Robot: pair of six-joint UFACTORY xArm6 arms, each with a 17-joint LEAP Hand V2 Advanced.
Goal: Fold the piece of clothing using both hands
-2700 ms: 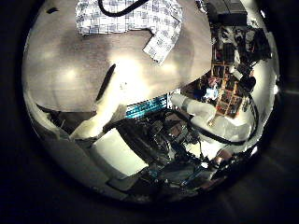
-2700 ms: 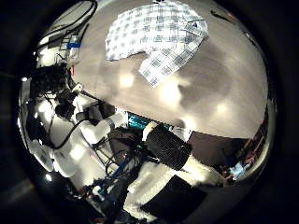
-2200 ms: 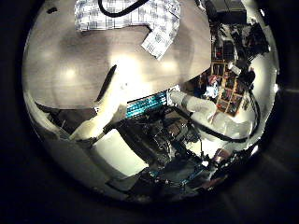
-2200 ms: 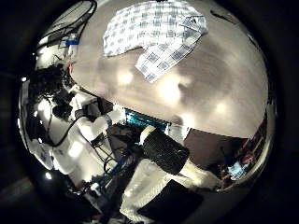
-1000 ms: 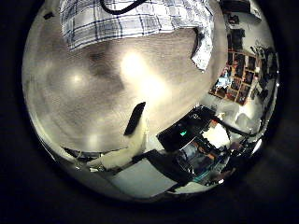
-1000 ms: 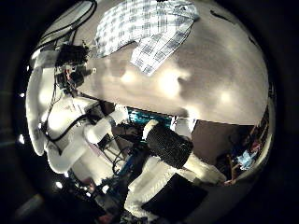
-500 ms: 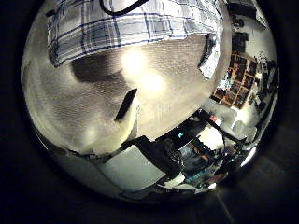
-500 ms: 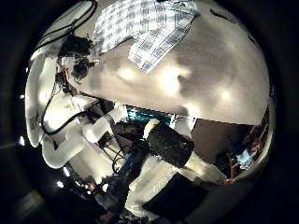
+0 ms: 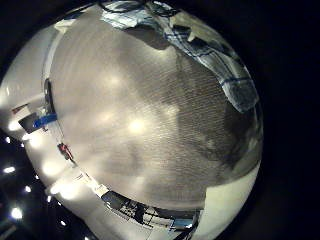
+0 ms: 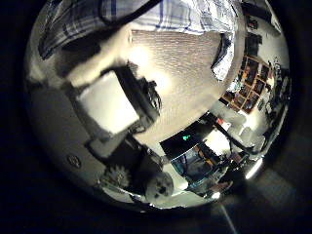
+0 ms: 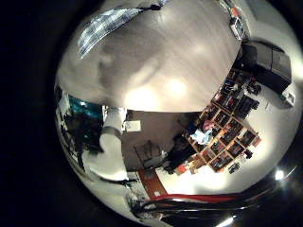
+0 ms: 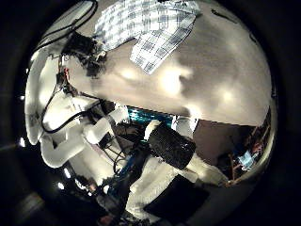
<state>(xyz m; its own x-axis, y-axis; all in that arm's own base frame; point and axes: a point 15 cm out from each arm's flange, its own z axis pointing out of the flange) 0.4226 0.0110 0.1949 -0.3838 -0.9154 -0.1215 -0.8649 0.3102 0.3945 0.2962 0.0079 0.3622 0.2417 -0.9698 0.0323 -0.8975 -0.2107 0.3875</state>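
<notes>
A checked shirt (image 12: pixel 150 28) lies spread flat on the wooden table (image 12: pixel 216 75). My left hand (image 12: pixel 87 47) is down on the table at the shirt's edge. In the left thumb side palm view its fingers (image 10: pixel 109 97) bend across the picture, with their tips at the edge of the shirt (image 10: pixel 166 14), which is close. The left little finger side palm view has the shirt (image 9: pixel 212 52) beside bare table. My right hand is well above the table and away from the shirt (image 11: pixel 106 26); part of that hand shows low in its thumb side palm view.
The table's edge (image 12: pixel 141 105) runs below the shirt, with my left arm (image 12: pixel 56 141) reaching over it. Shelves and room clutter (image 11: pixel 213 123) lie beyond the table (image 11: pixel 170 57).
The left palm has dropped closer to the shirt, and its fingers have swung in across the view. In the right palm view the left hand has reached the shirt's edge.
</notes>
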